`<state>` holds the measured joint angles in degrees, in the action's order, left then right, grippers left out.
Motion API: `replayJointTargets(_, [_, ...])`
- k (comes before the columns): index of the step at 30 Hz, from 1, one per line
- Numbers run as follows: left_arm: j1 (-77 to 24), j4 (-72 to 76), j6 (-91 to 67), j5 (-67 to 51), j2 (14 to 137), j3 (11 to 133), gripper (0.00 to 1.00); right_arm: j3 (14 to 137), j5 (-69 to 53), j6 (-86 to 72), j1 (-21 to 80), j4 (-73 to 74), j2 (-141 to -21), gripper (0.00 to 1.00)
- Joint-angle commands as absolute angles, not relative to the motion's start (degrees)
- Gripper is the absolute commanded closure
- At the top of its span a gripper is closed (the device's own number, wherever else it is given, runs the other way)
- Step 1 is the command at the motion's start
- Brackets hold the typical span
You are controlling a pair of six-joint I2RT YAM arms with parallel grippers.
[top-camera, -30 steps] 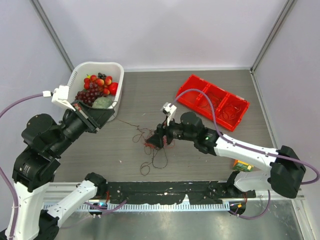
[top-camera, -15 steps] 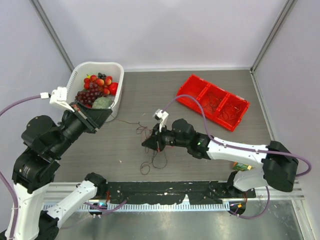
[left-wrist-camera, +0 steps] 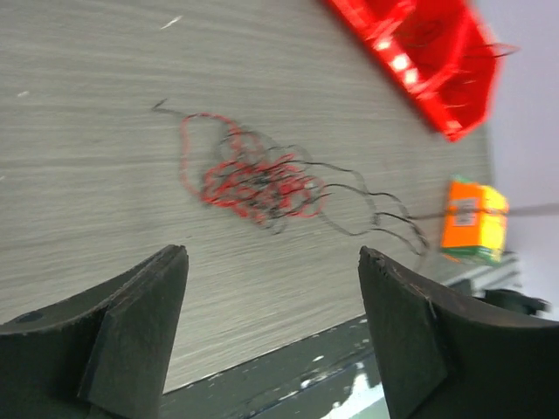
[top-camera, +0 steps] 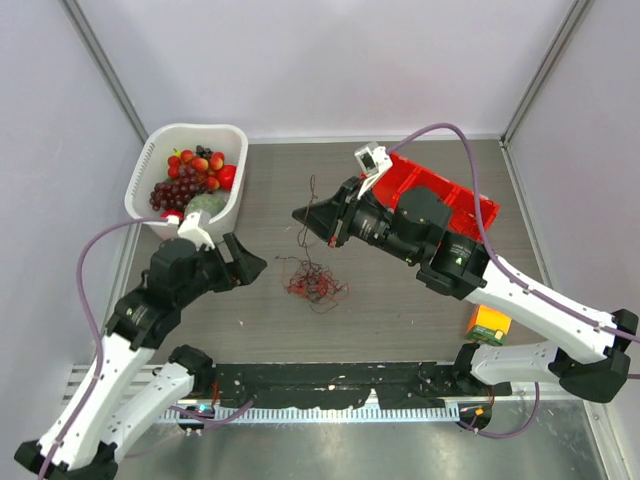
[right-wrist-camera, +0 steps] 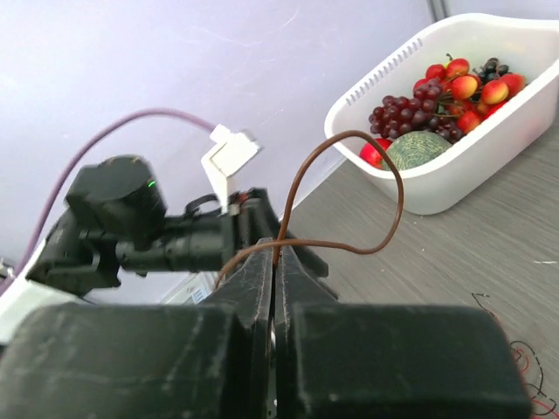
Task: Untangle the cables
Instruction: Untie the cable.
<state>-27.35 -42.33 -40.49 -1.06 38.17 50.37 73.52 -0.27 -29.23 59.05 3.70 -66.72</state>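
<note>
The right end effector [right-wrist-camera: 276, 262] is pinching fully shut on a single brown wire [right-wrist-camera: 397, 188], which is looping up above its fingertips. From overhead, that strand is hanging off the raised tip, its lower end trailing down towards the cables [top-camera: 312, 285]. Whether it is joined to them is too fine to tell. The left end effector [left-wrist-camera: 271, 262] is standing wide open and gripping nothing, hovering well above the desk just left of the bundle and facing it.

The cables are lying in a small, mostly red knot with dark strands near the middle of the desk [top-camera: 380, 315], a few loose dark ends straggling outward.

The step in hand is probably drawing one strand clear of the knot. The next move likely calls for the left end effector to be pinning or gripping the bundle while the right one is pulling away, slowly enough not to drag the whole clump.

Bare desk is lying all around the knot. The fruit basket [top-camera: 236, 150] is sitting in the far left corner, the red tray [top-camera: 480, 215] under the right arm, and an orange box [top-camera: 487, 326] near the front right, all apart from the cables.
</note>
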Motion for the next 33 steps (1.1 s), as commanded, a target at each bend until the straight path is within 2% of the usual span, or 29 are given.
replayJointTargets(1, [-27.2, -25.6, -43.4, -11.3, 31.2, 46.3, 0.15, 81.0, 3.4, -31.4, 58.7, 8.9, -69.0, 0.99])
replayJointTargets(3, [-27.2, -20.2, -43.9, -15.8, 30.5, 43.5, 0.10, 83.7, 2.9, -31.5, 58.7, 9.8, -70.0, 0.99])
replayJointTargets(6, [-27.2, -7.6, -45.3, -22.4, 31.5, 38.2, 0.07, 86.5, 1.4, -31.7, 58.6, 9.8, -71.2, 0.99])
replayJointTargets(13, [-29.5, 18.7, -46.8, -29.4, 42.5, 33.6, 0.08, 91.3, 0.9, -32.4, 58.6, 9.3, -72.8, 0.99])
replayJointTargets(16, [-33.9, 19.4, -45.3, -26.9, 48.5, 35.6, 0.11, 92.8, -1.1, -33.2, 58.6, 8.8, -73.1, 0.99])
replayJointTargets(18, [-36.8, 18.0, -43.4, -22.7, 53.1, 36.9, 0.15, 94.5, -1.6, -33.5, 58.6, 8.2, -73.6, 0.99])
replayJointTargets(20, [-37.2, 16.2, -44.3, -19.1, 59.1, 37.7, 0.28, 97.0, -2.1, -33.4, 58.6, 8.1, -74.3, 0.99])
replayJointTargets(22, [-37.1, 13.4, -45.8, -15.0, 64.1, 38.0, 0.38, 101.3, -1.8, -32.2, 58.6, 9.8, -75.3, 0.99])
replayJointTargets(24, [-37.0, 11.8, -46.8, -14.4, 67.5, 37.7, 0.39, 107.6, -0.2, -29.2, 58.6, 13.9, -76.2, 0.99])
replayJointTargets(26, [-37.0, 13.1, -48.1, -14.9, 68.4, 35.6, 0.37, 112.7, 4.4, -25.6, 58.6, 17.9, -76.3, 0.99])
replayJointTargets(29, [-37.1, 14.9, -49.5, -15.8, 65.7, 31.5, 0.26, 116.4, 11.7, -19.3, 58.6, 22.9, -75.0, 0.99])
replayJointTargets(33, [-36.9, 10.8, -49.3, -16.4, 57.8, 29.3, 0.18, 112.6, 21.2, -13.8, 58.6, 25.0, -71.7, 0.99])
